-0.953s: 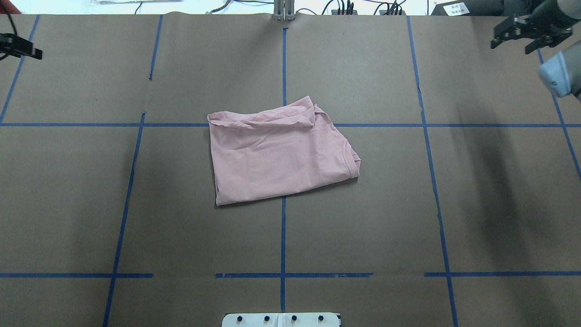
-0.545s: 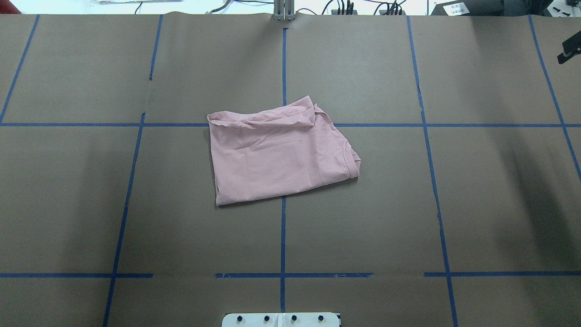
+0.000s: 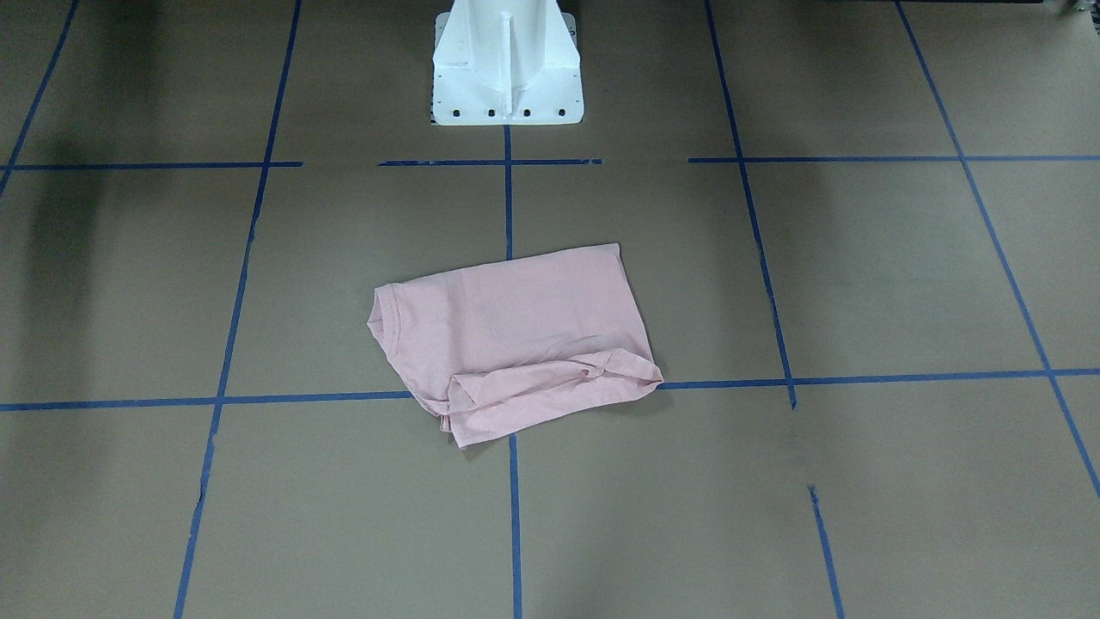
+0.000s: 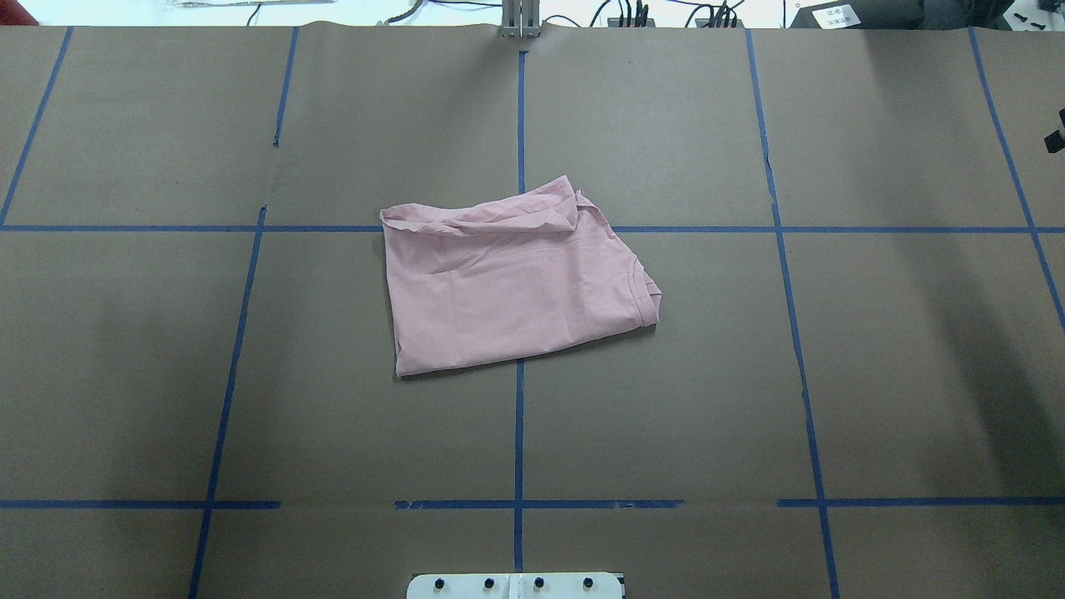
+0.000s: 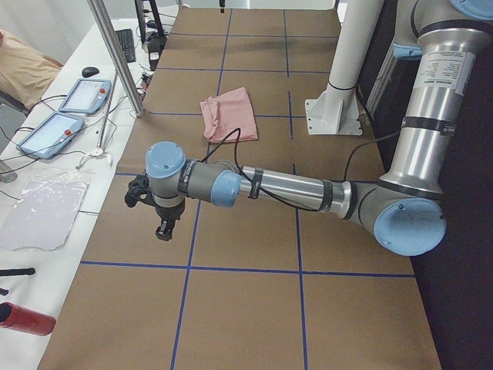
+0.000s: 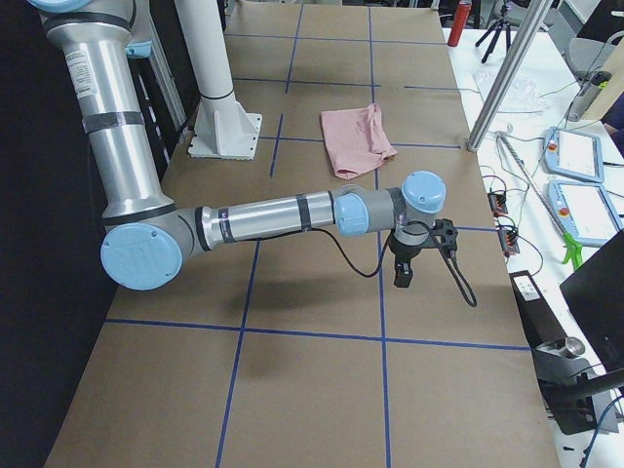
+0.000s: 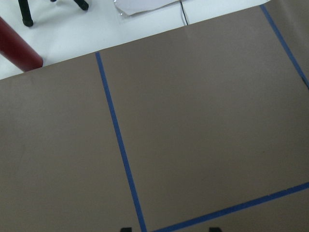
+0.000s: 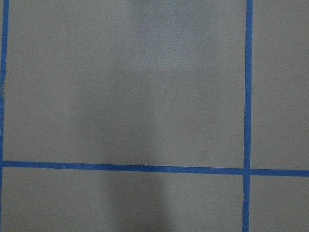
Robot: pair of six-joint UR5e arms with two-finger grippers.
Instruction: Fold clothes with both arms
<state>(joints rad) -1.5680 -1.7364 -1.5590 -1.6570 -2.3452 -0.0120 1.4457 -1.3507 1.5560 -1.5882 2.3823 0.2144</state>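
The pale pink T-shirt lies folded into a rough rectangle at the table's middle, with its ribbed collar at the right edge and a bunched fold along the far edge. It also shows in the front view and both side views. No print shows. My left gripper hangs over bare table far to the left of the shirt. Its two tips show apart and empty at the bottom of the left wrist view. My right gripper hangs far to the right. Only a dark sliver shows in the overhead view, so I cannot tell its state.
Brown paper with blue tape lines covers the table. The white pedestal base stands at the near middle edge. Beyond the far edge are a metal post, control tablets and a red cylinder.
Both arms have swung outward. The left gripper has left the overhead view and the right one has slid to its right edge. The shirt has not moved.
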